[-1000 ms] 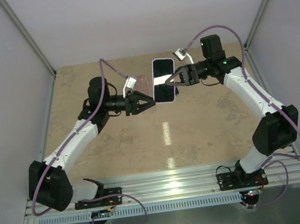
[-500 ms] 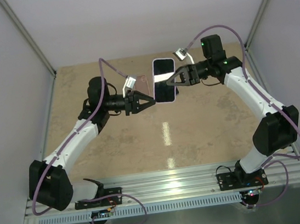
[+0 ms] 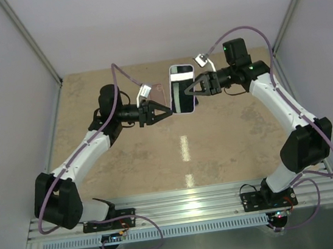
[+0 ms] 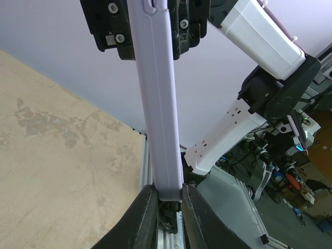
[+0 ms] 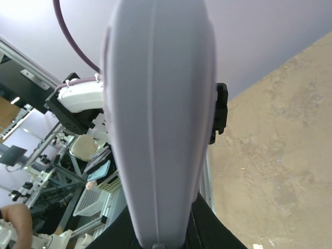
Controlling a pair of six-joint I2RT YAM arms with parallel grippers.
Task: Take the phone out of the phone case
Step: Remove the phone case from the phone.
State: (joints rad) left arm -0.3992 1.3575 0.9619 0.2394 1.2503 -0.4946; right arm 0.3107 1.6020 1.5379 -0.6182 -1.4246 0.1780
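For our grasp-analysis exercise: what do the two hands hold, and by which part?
Both hold the cased phone aloft: the left hand pinches its lower left edge, as the top view shows it, and the right hand its right long edge.

surface: beige mottled stone-look tabletop (image 3: 128, 160); bright white glare strip (image 3: 185, 148) at its centre | enclosure: plain pale lilac-grey wall panels (image 3: 158, 15) on three sides; grey aluminium corner posts (image 3: 29, 41) | near edge: slotted aluminium rail (image 3: 189, 204) | beyond: cluttered workshop (image 4: 290, 171); white slatted crate (image 5: 93, 199)
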